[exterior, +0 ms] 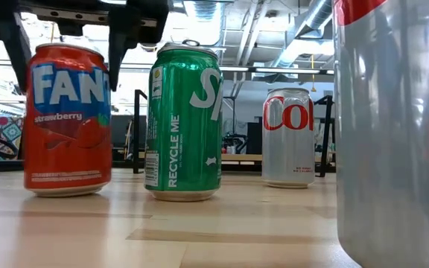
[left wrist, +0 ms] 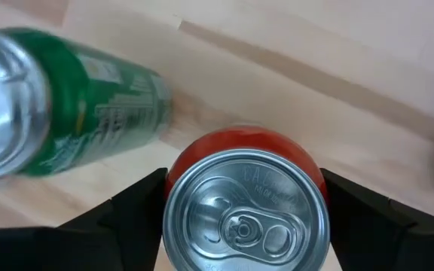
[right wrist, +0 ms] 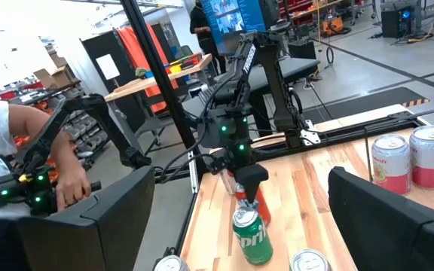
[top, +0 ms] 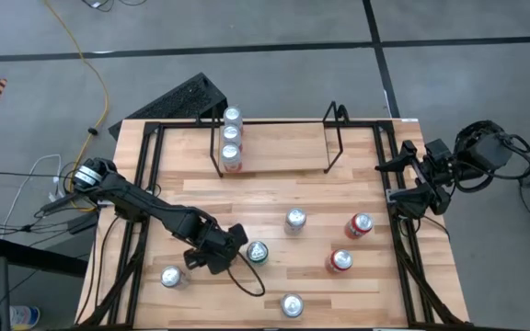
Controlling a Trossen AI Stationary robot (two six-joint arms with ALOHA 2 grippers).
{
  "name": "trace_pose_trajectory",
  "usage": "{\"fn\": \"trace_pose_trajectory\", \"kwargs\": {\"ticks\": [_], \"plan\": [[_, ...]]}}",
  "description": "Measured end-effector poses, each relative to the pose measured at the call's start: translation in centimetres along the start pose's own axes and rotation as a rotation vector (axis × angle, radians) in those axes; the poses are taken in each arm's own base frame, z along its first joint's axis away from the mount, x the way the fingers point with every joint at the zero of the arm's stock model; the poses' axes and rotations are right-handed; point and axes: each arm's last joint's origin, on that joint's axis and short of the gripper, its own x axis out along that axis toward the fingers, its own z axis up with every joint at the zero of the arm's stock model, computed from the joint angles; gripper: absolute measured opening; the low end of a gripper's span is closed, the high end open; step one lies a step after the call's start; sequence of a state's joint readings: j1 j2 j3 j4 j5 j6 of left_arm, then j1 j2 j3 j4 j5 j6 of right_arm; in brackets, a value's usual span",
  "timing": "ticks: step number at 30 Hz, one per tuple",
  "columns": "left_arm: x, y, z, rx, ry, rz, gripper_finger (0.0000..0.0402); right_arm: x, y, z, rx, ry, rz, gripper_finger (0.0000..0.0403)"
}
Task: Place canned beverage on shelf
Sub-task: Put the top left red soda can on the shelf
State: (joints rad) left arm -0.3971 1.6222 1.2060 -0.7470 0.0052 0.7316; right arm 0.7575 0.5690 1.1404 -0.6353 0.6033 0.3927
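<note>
1. Silver-topped red aluminium can fills the left wrist view, upright between the left gripper's two dark fingers, one on each side of its body.
2. Long axis of the red can is vertical; in the low view the fingers hang down on either side of its top, so the grip runs across its width.
3. Fingers look drawn in close to the can's sides; whether they press it firmly cannot be told, and its base stands on the light wood tabletop.
4. Green soda can stands upright just beside the red one, close to the outer face of one finger.
5. Low black wire shelf with a wood floor lies well apart, at the table's far edge, with three silver-topped cans lined up at its left end and the rest of its floor bare.
6. Left arm is the nearer to the red can; the right gripper waits at the table's right edge, fingers spread wide and empty.
7. Judged from this, the can must rise straight clear of its green neighbour before travelling to the shelf.
</note>
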Motion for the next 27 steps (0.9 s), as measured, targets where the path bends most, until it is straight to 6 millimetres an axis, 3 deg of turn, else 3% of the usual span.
{"fn": "trace_pose_trajectory", "kwargs": {"ticks": [5, 14, 22, 27], "plan": [[-0.6, 0.5, -0.4, -0.030, 0.067, 0.019, 0.0277, 0.0, 0.0, 0.0, 0.000, 0.000, -0.001, 0.0369], [-3.7, 2.9, -1.6, 0.097, 0.039, -0.003, 0.0279, 0.0, -0.1, 0.0, 0.002, -0.010, -0.024, 0.0369], [-7.1, 6.4, -3.8, 0.263, 0.094, 0.052, 0.0280, 0.0, -0.1, 0.0, -0.004, -0.011, -0.026, 0.0369], [-9.6, 9.2, -5.5, 0.260, 0.090, 0.150, 0.0280, 0.0, -0.1, 0.0, -0.012, -0.017, -0.046, 0.0369]]}}
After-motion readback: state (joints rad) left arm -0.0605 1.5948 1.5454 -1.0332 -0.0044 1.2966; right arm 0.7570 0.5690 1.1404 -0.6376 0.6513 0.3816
